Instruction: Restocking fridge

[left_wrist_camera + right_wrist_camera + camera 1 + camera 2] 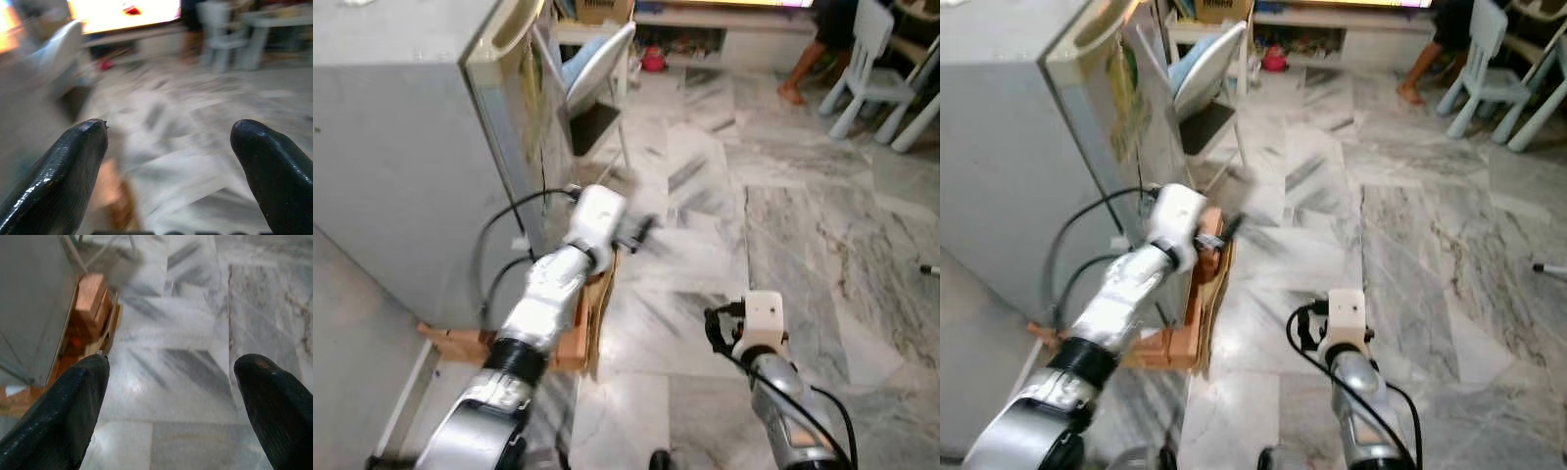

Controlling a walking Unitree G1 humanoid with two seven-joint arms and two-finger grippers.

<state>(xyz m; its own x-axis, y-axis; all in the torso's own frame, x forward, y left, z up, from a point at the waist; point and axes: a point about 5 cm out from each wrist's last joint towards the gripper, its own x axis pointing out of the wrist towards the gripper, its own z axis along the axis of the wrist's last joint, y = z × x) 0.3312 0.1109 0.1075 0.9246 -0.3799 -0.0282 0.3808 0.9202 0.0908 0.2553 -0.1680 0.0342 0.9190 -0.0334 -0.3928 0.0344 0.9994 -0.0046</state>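
The grey fridge [411,147] stands at the left, its cream front edge [504,44] and sticker-covered face turned toward the room. My left arm is raised beside its lower front corner. The left gripper [641,230] is blurred there, and in the left wrist view its fingers [73,166] stand wide apart over the floor, holding nothing. My right arm [764,323] hangs lower at the centre right. The right gripper [171,362] is open over marble tiles, with nothing between its fingers.
A wooden and cardboard base [582,333] lies at the fridge's foot. A white and blue chair [597,64] stands just past the fridge. Farther back are a pale blue child's chair [876,73] and a person's leg [803,69]. Marble floor [783,225] stretches ahead.
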